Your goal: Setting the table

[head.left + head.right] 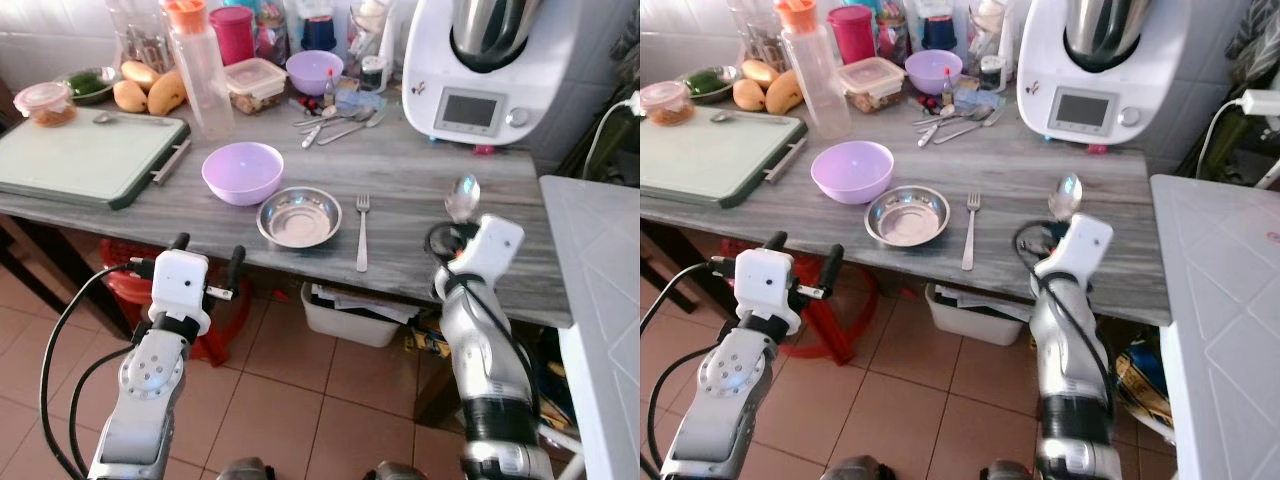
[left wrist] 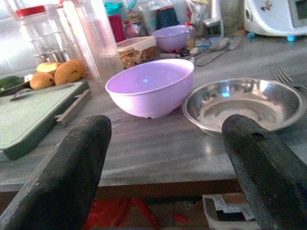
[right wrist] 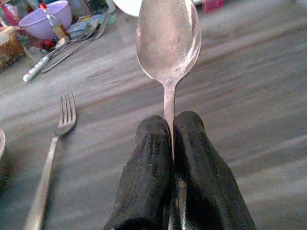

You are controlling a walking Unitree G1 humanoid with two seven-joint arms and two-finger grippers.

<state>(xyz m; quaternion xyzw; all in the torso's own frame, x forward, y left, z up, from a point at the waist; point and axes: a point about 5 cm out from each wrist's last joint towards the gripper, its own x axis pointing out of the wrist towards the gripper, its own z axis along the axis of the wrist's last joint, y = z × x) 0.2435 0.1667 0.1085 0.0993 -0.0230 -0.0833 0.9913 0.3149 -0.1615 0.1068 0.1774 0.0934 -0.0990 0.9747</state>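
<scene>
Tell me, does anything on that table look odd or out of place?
Nothing spilled or broken. The one loose end: the spoon is off the table, pinched in the right gripper, while the fork already lies beside the steel bowl.

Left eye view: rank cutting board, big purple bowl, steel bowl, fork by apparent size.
Largest to smallest as they look:
1. cutting board
2. big purple bowl and steel bowl: look about alike across, so no ranking between them
3. fork: long, but thinnest by far

All lie at similar depth on the counter.

spoon (image 3: 168, 43) handle: hidden in right claw (image 3: 172, 143) | cutting board (image 1: 70, 160): cut off
</scene>
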